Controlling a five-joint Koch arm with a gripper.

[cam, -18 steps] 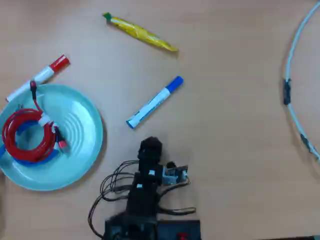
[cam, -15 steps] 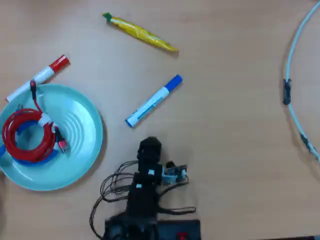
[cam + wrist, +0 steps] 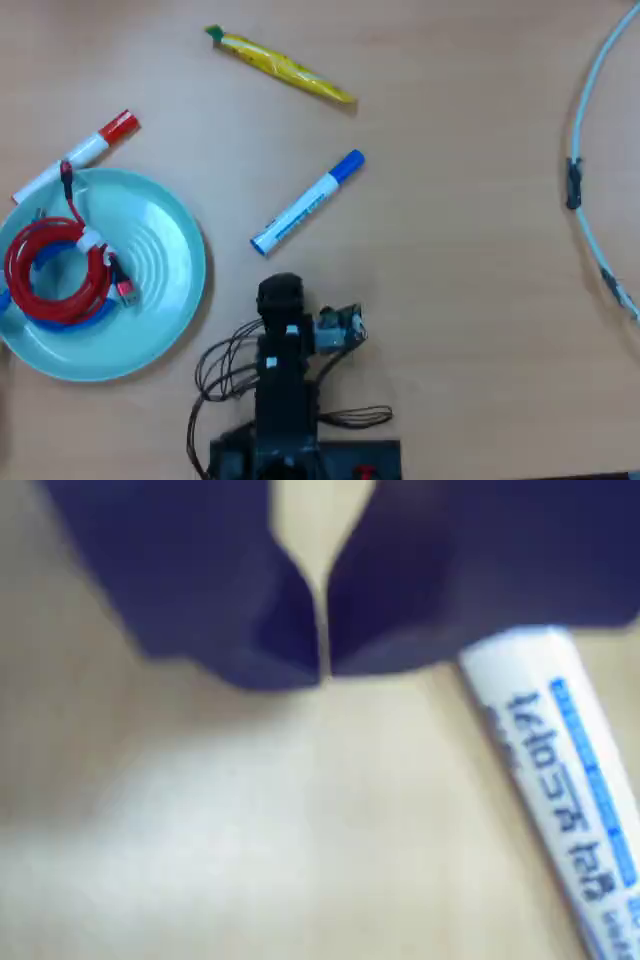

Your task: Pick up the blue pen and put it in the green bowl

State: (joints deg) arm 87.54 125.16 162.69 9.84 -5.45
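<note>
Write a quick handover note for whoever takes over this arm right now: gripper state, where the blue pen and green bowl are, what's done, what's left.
Gripper: jaws closed together, empty, low over bare table just beside the pen's near end.
Blue pen: lying flat on the table, diagonal in the overhead view, blue cap up-right, untouched.
Green bowl: left of the arm in the overhead view, already holding a coiled red cable; a red-capped marker lies at its upper rim.
Done: approach only.
Left: open the jaws, centre on the pen, grasp, lift, carry to the bowl, release.

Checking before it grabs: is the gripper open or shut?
Shut: in the wrist view the gripper jaws meet, nothing between; pen lies beside.
</note>
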